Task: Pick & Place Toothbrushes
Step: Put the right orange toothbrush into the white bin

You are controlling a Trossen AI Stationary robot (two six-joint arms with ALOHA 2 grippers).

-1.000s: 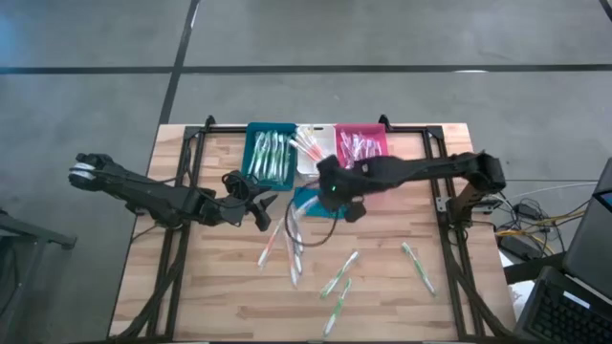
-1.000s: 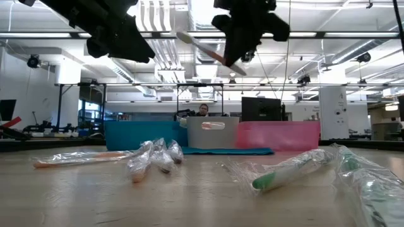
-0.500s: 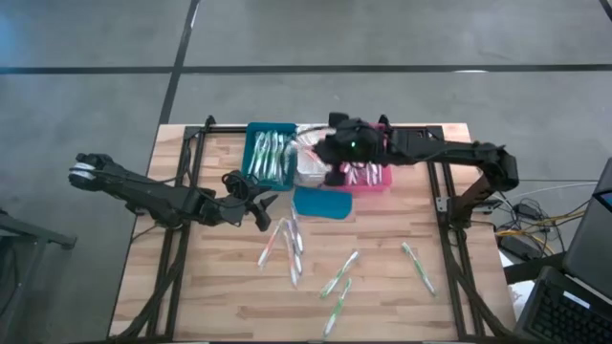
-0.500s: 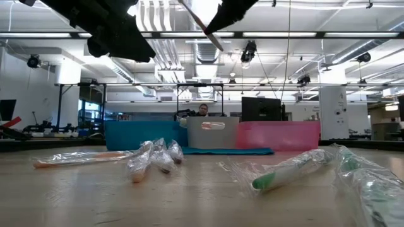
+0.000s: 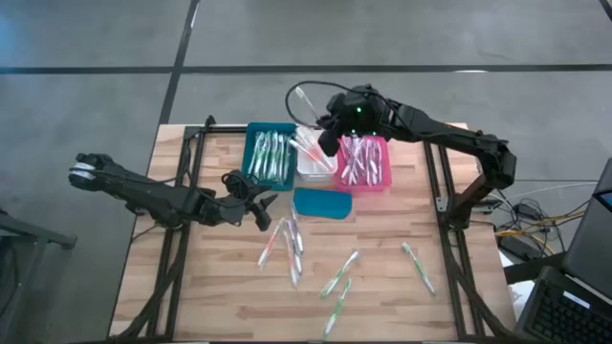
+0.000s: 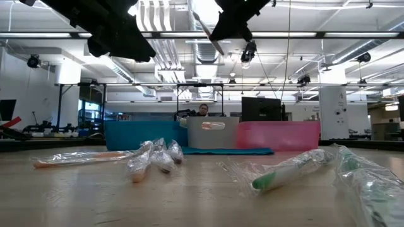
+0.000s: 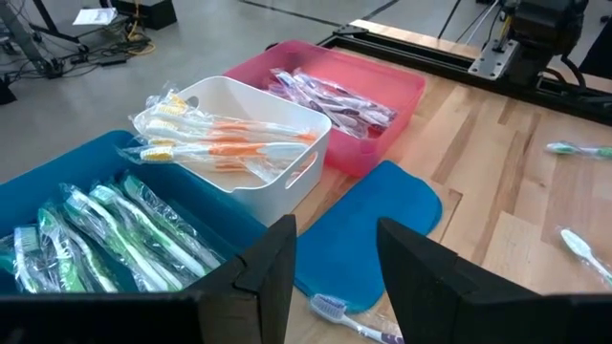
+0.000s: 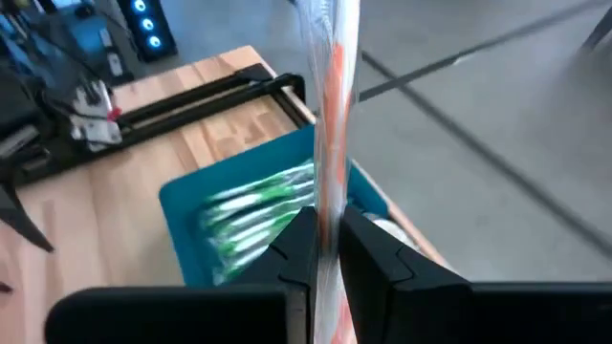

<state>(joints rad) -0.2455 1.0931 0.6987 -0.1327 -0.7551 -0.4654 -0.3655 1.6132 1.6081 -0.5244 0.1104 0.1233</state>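
While the left gripper (image 5: 260, 205) hangs idle over the left half of the light wooden slatted table (image 5: 402, 296), its two dark fingers (image 7: 273, 263) parted and grasping nothing, the sorting goes on farther right. Three open bins stand in a row at the table's far edge: a teal plastic bin (image 5: 271, 153) of green-accented wrapped toothbrushes, a white bin (image 5: 313, 155) of orange-accented ones, and a pink bin (image 5: 362, 162) of purple-pink ones; a flat teal lid-like piece (image 5: 321, 203) lies just in front of them. Loose wrapped toothbrushes (image 5: 339, 275) are scattered nearer the front edge. The right gripper (image 5: 327, 134) is raised above the white bin, clenched on an orange-accented toothbrush in clear crinkly wrap (image 8: 334, 86). Such a brush looks light and stiff, but its film sleeve is likely slippery, so a pinch on the handle near mid-length seems safest against swinging or sliding out.
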